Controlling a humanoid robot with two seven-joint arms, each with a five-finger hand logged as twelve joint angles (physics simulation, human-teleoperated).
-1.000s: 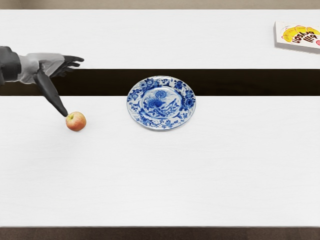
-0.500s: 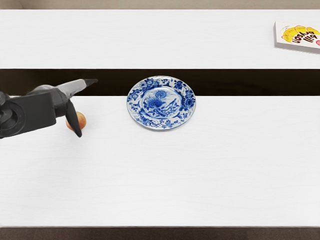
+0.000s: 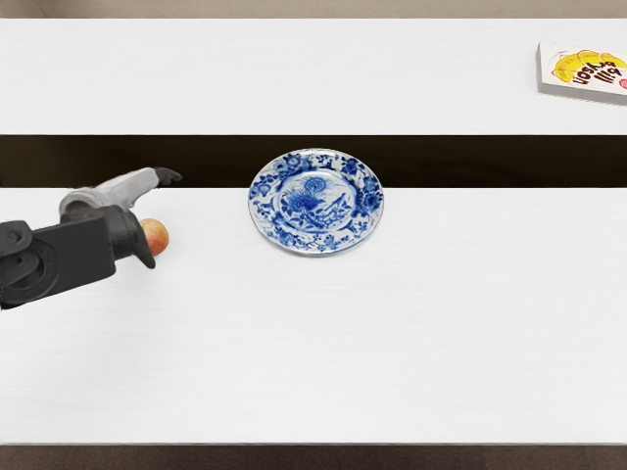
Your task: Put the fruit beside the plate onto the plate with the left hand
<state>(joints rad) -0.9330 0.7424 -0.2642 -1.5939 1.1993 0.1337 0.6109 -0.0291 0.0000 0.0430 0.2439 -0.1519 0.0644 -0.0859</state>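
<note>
Looks down on a broad white tabletop (image 3: 392,333), split by a dark band running across the upper half of the frame. Finds the dark grey and pale grey left robot hand (image 3: 122,223) at the left edge, a little above mid-height, on a blocky black forearm that enters from the left. Places the small round red-and-yellow apple (image 3: 157,236) right against the hand's right side, overlapping it in the picture, with the apple's left part hidden behind the hand and only its right part in view. Sets that apple low over the near stretch of tabletop, just below the dark band and well left of centre. Cannot tell how far the hand is closed, nor whether it has hold of the apple, since the hand itself hides where the two meet. Puts the round blue-and-white patterned china plate (image 3: 315,201) near the middle of the frame, to the right of the apple and clearly apart from it, with bare white tabletop between the two. Lays the plate's upper rim across the lower edge of the dark band and shows its whole patterned face. Notes a flat white box with a yellow picture and dark lettering (image 3: 583,71) in the upper right corner, on the far stretch of tabletop, cut off by the right frame edge and well apart from plate, apple and hand.
</note>
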